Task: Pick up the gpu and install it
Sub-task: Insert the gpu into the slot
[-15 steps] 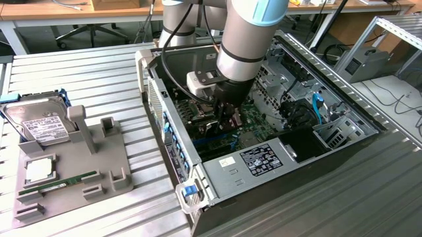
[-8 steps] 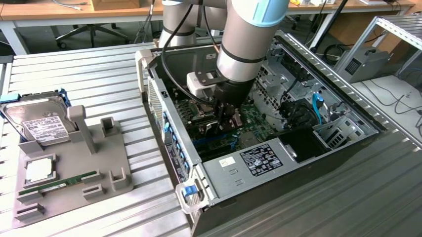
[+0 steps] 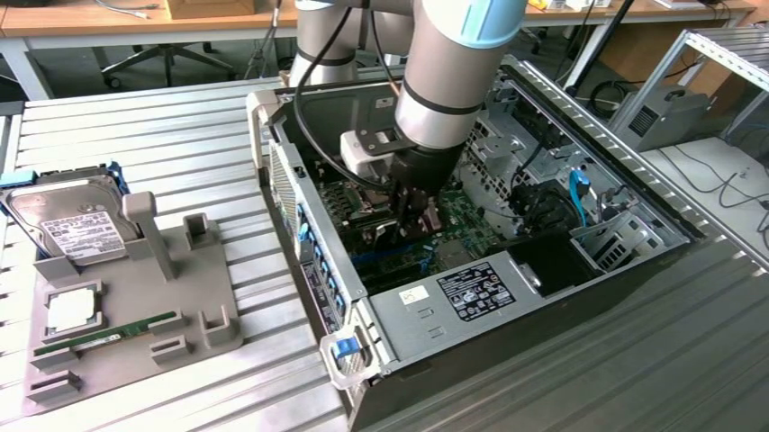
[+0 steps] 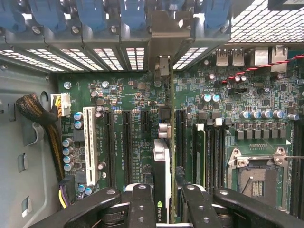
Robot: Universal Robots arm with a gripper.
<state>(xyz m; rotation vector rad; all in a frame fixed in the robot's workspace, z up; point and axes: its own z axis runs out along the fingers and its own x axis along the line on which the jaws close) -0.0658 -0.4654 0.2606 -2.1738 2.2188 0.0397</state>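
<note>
The pick-up is done: the gripper [image 4: 164,202] is clamped on the gpu [image 4: 161,164], which stands edge-on inside the case [image 3: 625,153] over the motherboard [image 4: 133,95], with its bracket [image 4: 163,64] at the rear openings (whether it is fully seated, I cannot tell). It has not been let go.

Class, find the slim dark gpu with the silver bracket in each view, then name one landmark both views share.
Exterior view: gpu under the gripper, inside the open computer case.
Wrist view: gpu edge-on, held between the gripper's black fingers.
Shared landmark: the green motherboard.
</note>
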